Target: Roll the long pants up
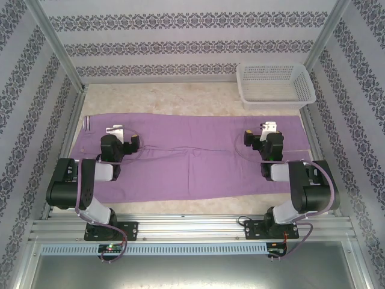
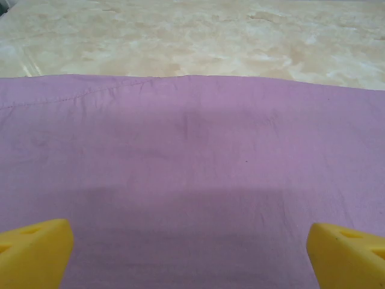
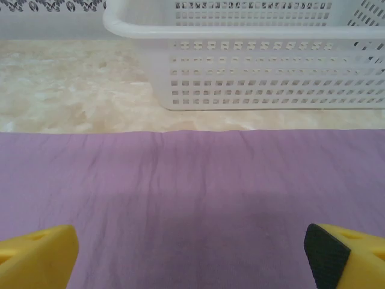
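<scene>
The long pants point(image 1: 192, 156) lie flat and spread across the table from left to right, lilac, with a seam running along the middle. My left gripper point(image 1: 115, 131) hovers over their left part and my right gripper point(image 1: 269, 129) over their right part. In the left wrist view the yellow fingertips point(image 2: 36, 253) stand far apart above smooth lilac cloth point(image 2: 192, 156), open with nothing between them. Over lightly creased pants fabric point(image 3: 192, 192), the right wrist view has its yellow fingertips point(image 3: 36, 256) just as wide, also open and holding nothing.
A white mesh basket point(image 1: 275, 84) stands at the back right, just beyond the pants' far edge; its wall point(image 3: 264, 66) rises close ahead in the right wrist view. Bare marbled tabletop point(image 1: 162, 99) runs behind the pants. Patterned walls and metal posts enclose the table.
</scene>
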You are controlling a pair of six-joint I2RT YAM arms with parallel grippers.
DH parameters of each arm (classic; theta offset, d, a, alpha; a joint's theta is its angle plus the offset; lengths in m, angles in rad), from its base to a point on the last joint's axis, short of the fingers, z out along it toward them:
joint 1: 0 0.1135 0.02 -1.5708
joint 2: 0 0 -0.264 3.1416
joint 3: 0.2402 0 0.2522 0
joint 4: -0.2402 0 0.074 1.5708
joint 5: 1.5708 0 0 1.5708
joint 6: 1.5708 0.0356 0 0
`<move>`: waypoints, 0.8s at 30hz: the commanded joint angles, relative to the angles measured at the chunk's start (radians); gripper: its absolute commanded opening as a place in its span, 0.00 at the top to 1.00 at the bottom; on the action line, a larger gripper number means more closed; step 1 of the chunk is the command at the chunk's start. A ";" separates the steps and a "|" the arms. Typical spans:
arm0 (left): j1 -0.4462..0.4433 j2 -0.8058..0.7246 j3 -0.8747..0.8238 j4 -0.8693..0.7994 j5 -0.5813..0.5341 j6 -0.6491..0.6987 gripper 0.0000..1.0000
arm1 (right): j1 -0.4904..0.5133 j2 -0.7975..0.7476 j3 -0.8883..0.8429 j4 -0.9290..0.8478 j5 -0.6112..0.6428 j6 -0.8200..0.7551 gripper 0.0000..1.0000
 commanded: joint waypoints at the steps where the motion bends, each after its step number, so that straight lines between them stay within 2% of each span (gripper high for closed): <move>1: -0.010 -0.005 0.020 0.002 0.013 0.020 0.00 | 0.008 -0.006 0.012 0.017 -0.014 -0.006 0.02; 16: -0.010 -0.006 0.020 0.000 0.013 0.019 0.00 | -0.002 -0.007 0.014 0.014 -0.035 0.002 0.02; 20: -0.010 -0.028 0.004 0.012 -0.102 -0.032 0.00 | -0.005 -0.007 0.013 0.016 -0.040 0.006 0.02; 24: -0.016 -0.055 0.025 -0.040 -0.137 -0.031 0.00 | -0.005 -0.009 0.011 0.021 -0.041 0.008 0.02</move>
